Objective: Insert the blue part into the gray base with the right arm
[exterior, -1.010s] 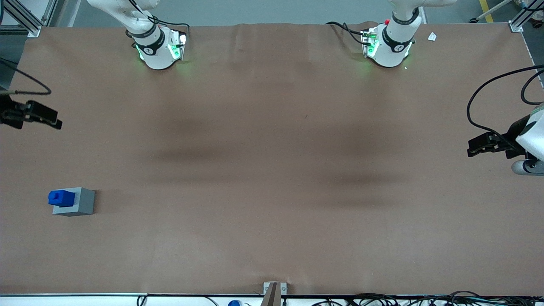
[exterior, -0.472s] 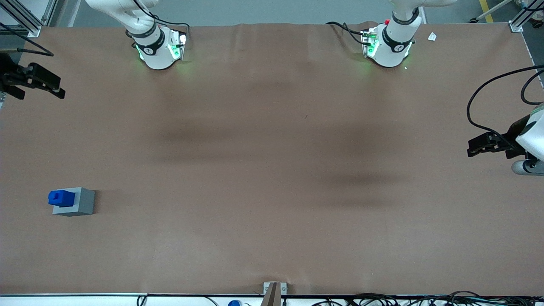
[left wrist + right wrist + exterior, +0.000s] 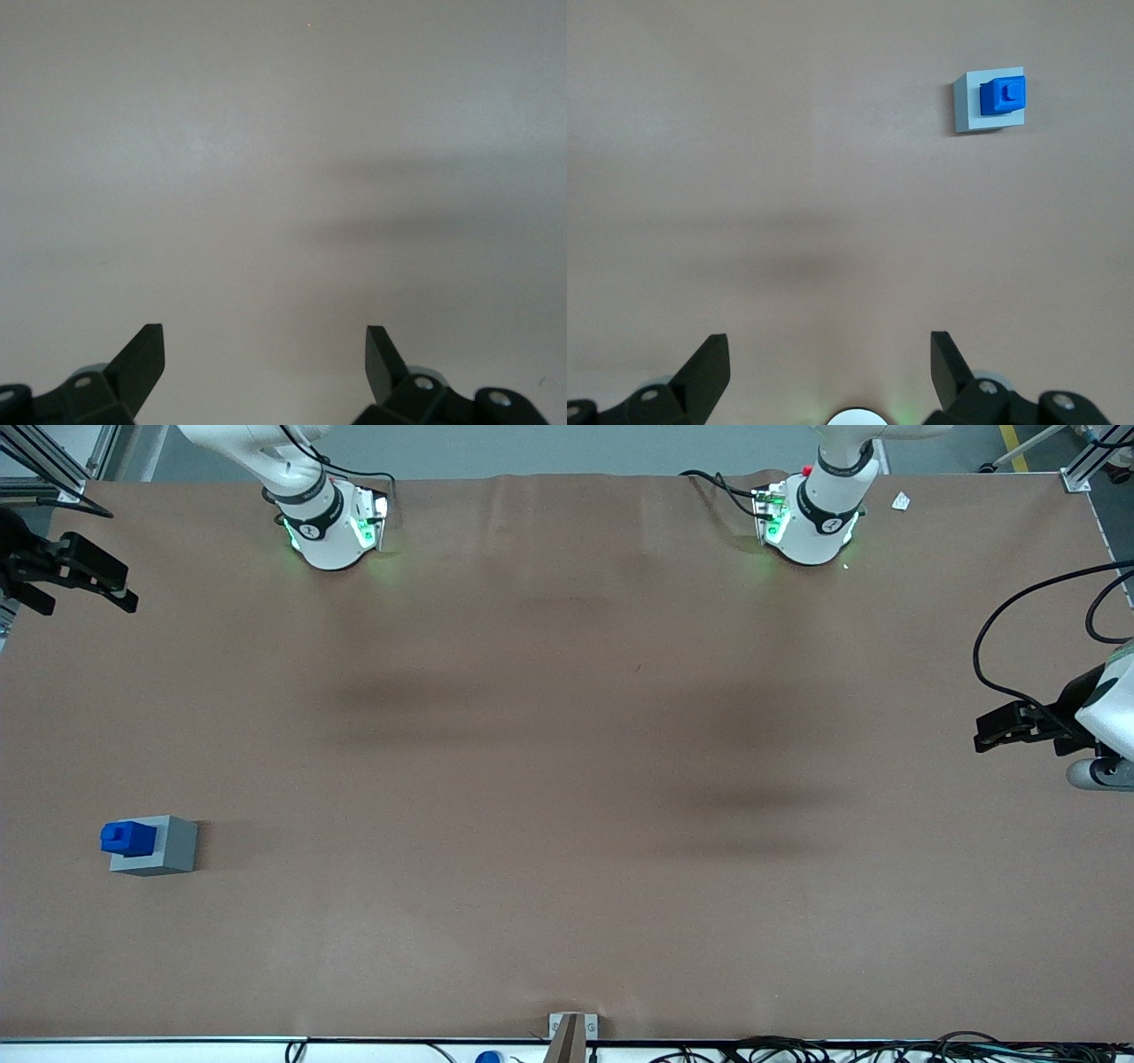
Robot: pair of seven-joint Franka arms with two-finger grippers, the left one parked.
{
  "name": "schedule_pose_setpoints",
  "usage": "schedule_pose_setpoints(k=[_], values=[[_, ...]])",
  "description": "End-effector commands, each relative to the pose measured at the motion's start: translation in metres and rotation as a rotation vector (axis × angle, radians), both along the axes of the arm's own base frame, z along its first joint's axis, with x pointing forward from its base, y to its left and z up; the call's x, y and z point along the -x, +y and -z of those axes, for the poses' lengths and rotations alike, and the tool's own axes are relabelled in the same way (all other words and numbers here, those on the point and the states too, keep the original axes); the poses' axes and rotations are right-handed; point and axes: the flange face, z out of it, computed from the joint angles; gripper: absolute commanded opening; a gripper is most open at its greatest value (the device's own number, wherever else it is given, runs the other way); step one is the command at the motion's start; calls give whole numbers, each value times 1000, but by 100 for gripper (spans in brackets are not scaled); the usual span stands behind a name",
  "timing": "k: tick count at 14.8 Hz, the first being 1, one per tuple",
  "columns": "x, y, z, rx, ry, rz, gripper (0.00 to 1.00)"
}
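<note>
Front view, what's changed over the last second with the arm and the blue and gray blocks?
The right arm's black two-finger hand drew away from the front camera, farther from the blocks, holding nothing, its fingers open; most of that move came early, then it almost stopped. The small bright blue cube-like block stayed seated on the light gray square base, and neither shifted on the brown table.

Bright blue part [image 3: 128, 838], light gray base [image 3: 166, 849], black gripper [image 3: 89, 583].

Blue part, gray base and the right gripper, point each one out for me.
blue part [image 3: 1004, 96], right wrist view, its top face.
gray base [image 3: 175, 844], front view, bare gray top.
gripper [image 3: 828, 359], right wrist view, midway between its open fingertips.
</note>
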Motion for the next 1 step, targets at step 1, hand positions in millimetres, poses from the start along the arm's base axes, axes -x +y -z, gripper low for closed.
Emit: schedule_pose_setpoints(k=[1], values=[[10, 1, 2, -6, -9, -5, 100]])
